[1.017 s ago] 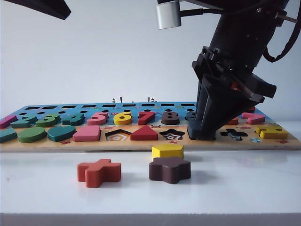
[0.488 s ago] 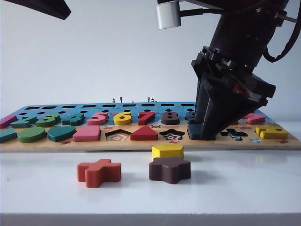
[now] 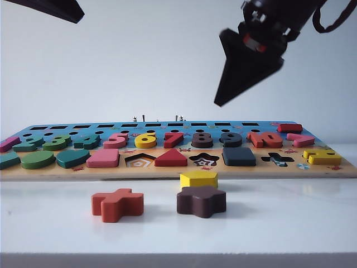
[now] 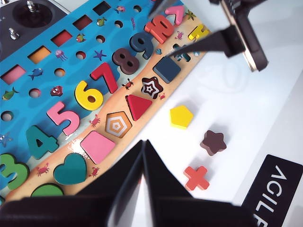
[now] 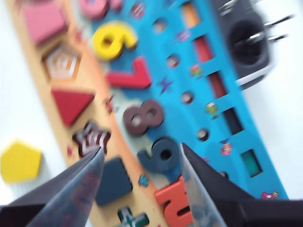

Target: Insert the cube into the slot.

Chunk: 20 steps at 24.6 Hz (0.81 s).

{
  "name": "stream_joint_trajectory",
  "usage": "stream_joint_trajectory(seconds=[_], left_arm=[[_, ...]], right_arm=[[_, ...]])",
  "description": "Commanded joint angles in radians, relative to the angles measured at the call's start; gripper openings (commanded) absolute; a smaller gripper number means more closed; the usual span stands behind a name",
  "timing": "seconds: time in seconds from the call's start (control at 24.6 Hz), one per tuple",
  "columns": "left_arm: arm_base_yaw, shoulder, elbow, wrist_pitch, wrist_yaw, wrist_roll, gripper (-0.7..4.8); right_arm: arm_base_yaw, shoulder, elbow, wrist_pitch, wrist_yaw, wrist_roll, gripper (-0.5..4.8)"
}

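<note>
The dark navy cube (image 3: 239,157) lies flat in the square slot of the wooden puzzle board (image 3: 178,171), between the star cut-out and the cross cut-out. It fills the slot, so the slot's floor is hidden. The cube also shows in the left wrist view (image 4: 166,69) and, blurred, in the right wrist view (image 5: 113,181). My right gripper (image 3: 218,102) hangs well above the cube, open and empty (image 5: 141,147); one of its fingers (image 4: 208,42) crosses the left wrist view. My left gripper (image 4: 143,142) is shut on nothing, high over the board's near edge, far from the cube.
Three loose pieces lie on the white table in front of the board: a yellow block (image 3: 199,178), a dark brown star (image 3: 201,201) and an orange cross (image 3: 117,204). The star cut-out (image 3: 204,159) and cross cut-out (image 3: 277,159) stand empty. A black box (image 4: 33,14) sits behind the board.
My right gripper opened, let go of the cube and rose up away from the board. The cube stayed in the slot. The left arm has not moved.
</note>
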Motion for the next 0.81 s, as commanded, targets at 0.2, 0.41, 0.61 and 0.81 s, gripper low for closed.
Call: stream_joint_trajectory(seconds=[0.2, 0.41, 0.61, 0.81], left_arm=[[0.000, -0.001, 0.003, 0.014, 0.005, 0.001, 0.20], [0.000, -0.007, 0.003, 0.015, 0.005, 0.001, 0.20], [0.000, -0.021, 0.002, 0.021, 0.004, 0.001, 0.20], [0.000, -0.045, -0.030, 0.037, 0.004, 0.003, 0.20]], right_arm=[[-0.016, -0.119, 0.001, 0.165, -0.005, 0.253, 2.93], [-0.103, -0.180, -0.023, 0.176, -0.005, 0.335, 2.93], [-0.198, -0.283, -0.135, 0.260, -0.058, 0.426, 2.93], [-0.284, -0.426, -0.256, 0.306, -0.121, 0.426, 2.93]])
